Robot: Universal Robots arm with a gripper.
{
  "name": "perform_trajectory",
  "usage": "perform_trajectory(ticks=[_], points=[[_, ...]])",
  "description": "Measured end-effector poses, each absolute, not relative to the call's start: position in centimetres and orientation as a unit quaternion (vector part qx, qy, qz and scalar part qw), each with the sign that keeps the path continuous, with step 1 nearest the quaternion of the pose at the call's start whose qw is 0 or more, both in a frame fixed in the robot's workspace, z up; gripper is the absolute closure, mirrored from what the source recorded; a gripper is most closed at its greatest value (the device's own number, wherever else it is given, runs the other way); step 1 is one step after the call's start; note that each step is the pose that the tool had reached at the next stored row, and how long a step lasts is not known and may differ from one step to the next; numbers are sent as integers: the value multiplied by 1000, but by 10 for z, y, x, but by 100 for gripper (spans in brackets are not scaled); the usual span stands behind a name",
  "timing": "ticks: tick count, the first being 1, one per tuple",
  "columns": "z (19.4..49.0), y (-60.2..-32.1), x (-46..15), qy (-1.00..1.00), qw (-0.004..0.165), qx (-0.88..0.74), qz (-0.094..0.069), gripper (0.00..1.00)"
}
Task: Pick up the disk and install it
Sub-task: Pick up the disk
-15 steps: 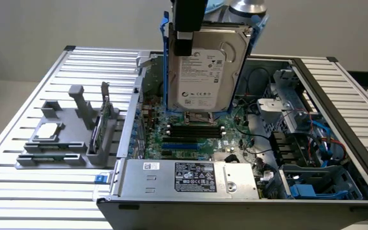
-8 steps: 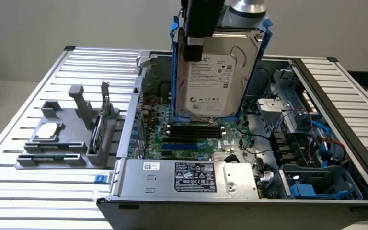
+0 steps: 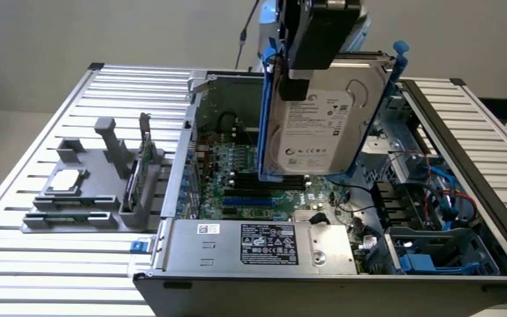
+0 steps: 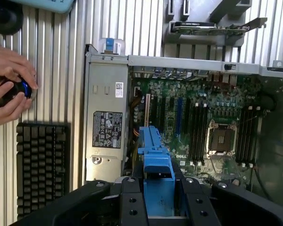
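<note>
Tool [image 4: 157, 197] is pinching the disk [image 3: 324, 125] by its blue rails, holding it upright above the open PC case [image 3: 236, 294]. My guess is that's to clear the motherboard [image 4: 217, 96].

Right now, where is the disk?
In the exterior view, the disk hangs in the gripper, above the green board inside the open computer.

You have a slatted aluminium table [image 3: 33, 271] under even light; behind it a plain pale wall [image 3: 103, 30], pale floor [image 3: 11, 129] at the exterior view's left.
</note>
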State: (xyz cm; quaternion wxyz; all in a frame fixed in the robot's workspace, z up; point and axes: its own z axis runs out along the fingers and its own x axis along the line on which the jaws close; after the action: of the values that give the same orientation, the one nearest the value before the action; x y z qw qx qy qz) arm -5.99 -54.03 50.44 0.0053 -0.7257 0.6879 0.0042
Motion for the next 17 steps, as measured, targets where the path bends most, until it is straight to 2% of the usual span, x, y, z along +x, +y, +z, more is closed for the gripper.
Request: perform_trajectory(ticks=[17], points=[[499, -567, 13, 688, 6, -726, 4, 67]])
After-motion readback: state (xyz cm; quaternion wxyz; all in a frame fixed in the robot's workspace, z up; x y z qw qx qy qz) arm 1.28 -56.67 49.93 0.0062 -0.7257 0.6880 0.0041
